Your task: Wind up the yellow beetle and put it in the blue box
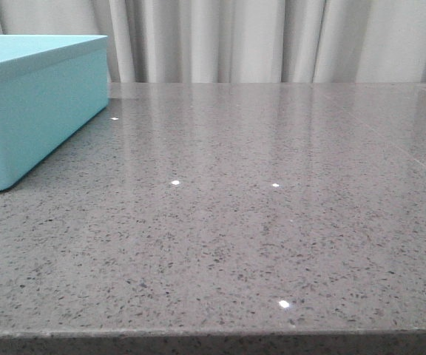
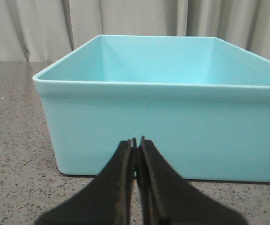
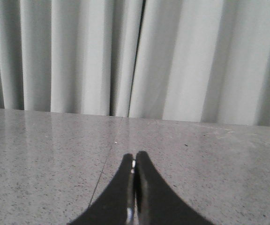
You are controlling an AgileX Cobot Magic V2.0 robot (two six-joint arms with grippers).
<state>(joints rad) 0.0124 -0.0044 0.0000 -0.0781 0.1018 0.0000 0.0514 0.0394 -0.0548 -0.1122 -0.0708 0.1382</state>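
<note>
Upper left of the front frame: blue box (image 1: 28, 111) on grey speckled table (image 1: 235, 222), curtain (image 1: 272, 37) behind. Yellow beetle not visible anywhere. Left gripper (image 2: 136, 140) faces the box wall, jaws closed, empty. Right gripper (image 3: 134, 157) likewise closed, over bare tabletop.

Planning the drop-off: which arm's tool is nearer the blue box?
Left. The left tool, shut, points straight at the blue box close ahead. The right tool, also shut, faces only bare table and curtain, no box in its view.
</note>
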